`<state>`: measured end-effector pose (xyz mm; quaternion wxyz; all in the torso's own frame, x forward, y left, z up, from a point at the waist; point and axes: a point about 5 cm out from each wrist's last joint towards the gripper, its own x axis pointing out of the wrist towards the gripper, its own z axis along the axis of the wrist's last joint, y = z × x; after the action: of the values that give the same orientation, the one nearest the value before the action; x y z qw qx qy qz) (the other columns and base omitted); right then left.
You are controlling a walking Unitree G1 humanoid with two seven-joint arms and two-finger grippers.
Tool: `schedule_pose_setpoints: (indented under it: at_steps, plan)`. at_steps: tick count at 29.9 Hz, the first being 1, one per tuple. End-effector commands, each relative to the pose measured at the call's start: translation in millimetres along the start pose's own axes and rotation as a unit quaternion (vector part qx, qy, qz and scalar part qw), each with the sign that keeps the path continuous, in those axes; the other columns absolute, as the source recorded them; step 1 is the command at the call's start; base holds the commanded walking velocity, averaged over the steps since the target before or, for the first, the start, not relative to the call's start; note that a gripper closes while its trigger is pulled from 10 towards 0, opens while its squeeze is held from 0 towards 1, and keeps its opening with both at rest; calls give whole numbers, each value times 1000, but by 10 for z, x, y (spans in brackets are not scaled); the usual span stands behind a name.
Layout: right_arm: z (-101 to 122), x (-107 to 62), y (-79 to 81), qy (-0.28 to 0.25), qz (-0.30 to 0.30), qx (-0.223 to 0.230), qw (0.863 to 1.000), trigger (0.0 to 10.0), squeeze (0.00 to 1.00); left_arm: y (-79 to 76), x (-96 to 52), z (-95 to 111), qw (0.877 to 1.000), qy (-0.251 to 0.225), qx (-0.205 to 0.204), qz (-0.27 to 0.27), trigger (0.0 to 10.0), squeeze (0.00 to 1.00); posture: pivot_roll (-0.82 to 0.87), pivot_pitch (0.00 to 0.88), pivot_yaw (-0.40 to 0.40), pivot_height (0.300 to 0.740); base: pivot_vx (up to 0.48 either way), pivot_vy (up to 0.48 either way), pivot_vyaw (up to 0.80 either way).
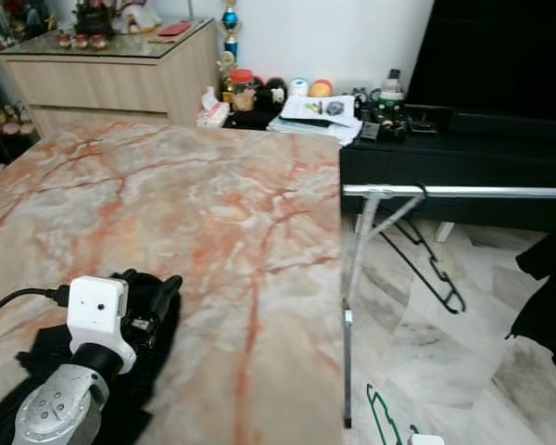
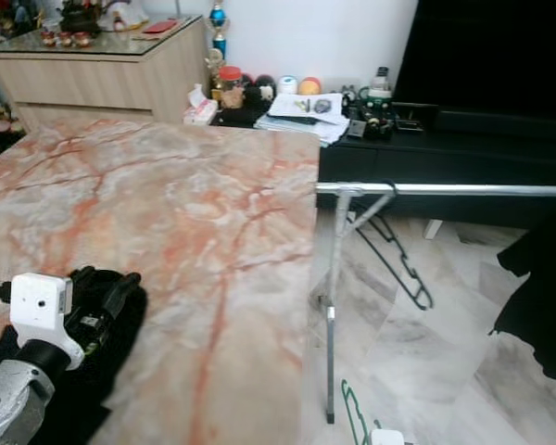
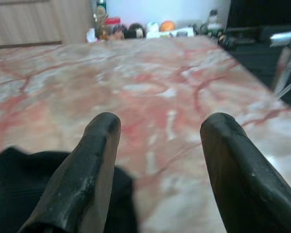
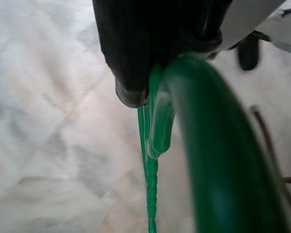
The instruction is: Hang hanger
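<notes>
So the left pincer (image 3: 157,145) is spread wide with nothing between its fingers, hovering low over the marble bench (image 1: 195,222) right at a black cloth (image 3: 19,194) on the near left. The right pincer (image 4: 150,73) is clamped on the green hanger (image 4: 218,160), which sits low near the floor (image 1: 445,343) on the right, below the silver rail (image 1: 463,192). A black hanger (image 1: 426,264) already hangs on that rail.

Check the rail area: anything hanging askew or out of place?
Yes. The black hanger on the metal rail hangs slanted against the rack's leg, not straight. The right end effector grips the green hanger low, near the floor.
</notes>
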<state>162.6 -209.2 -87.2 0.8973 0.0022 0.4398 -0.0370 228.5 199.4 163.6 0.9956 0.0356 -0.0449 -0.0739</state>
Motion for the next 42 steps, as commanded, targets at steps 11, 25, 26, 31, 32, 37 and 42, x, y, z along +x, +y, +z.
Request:
schedule_pose_setpoints:
  at_steps: [11,25,26,31,32,37,42]
  plan:
    - [6,4,18,-2,-3,5,1000,10000,0,7,1,34,1000,-9,7,0,10000,0,170,68,-3,740,0,-480,0]
    - [9,6,35,-3,-3,5,1000,10000,0,-37,21,9,1000,-6,10,-19,10000,0,159,56,3,740,0,-480,0]
    - [8,5,33,-3,-3,5,1000,10000,0,-45,25,3,1000,-5,10,-21,10000,0,158,53,2,740,0,-480,0]
    - [-1,2,26,-2,-4,4,1000,10000,0,-81,31,-34,999,0,13,-31,10000,0,150,44,1,740,0,-480,0]
    - [-4,1,25,-2,-4,3,1000,10000,0,-86,31,-85,999,11,13,-35,10000,0,147,40,0,740,0,-412,0]
    - [-10,0,31,-1,-4,2,1000,10000,0,126,-2,-546,995,98,14,16,10000,0,144,30,1,740,0,-61,0]
    - [-12,0,33,-1,-4,1,1000,10000,0,340,-163,-1169,975,210,-14,74,10000,0,136,14,-1,740,0,0,0]
